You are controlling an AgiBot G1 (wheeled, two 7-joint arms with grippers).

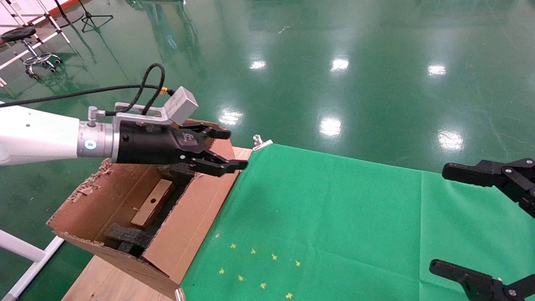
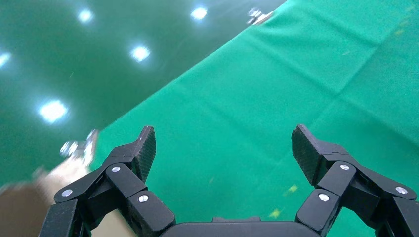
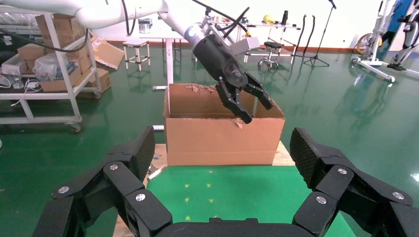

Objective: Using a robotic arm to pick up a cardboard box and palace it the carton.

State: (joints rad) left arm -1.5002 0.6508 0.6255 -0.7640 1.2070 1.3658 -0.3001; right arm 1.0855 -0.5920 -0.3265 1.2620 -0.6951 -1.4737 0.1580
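Note:
My left arm, the white robotic arm [image 1: 37, 136], reaches over the carton [image 1: 196, 217], a large brown carton with ragged flaps. Its black gripper [image 1: 236, 149] is open and empty, above the carton's far corner next to the green cloth. It also shows in the left wrist view [image 2: 223, 143] and in the right wrist view [image 3: 258, 111]. The small brown cardboard box [image 1: 152, 202] lies inside the carton between dark foam pieces [image 1: 129, 236]. The carton also shows in the right wrist view [image 3: 222, 140]. My right gripper [image 1: 439, 217] is open and empty at the cloth's right edge.
A green cloth [image 1: 334, 217] covers the table, with several yellow star marks [image 1: 259, 267] near the front. A metal clip [image 1: 261, 142] holds the cloth's far corner. Bare wood [image 1: 104, 280] shows under the carton. The floor beyond is glossy green.

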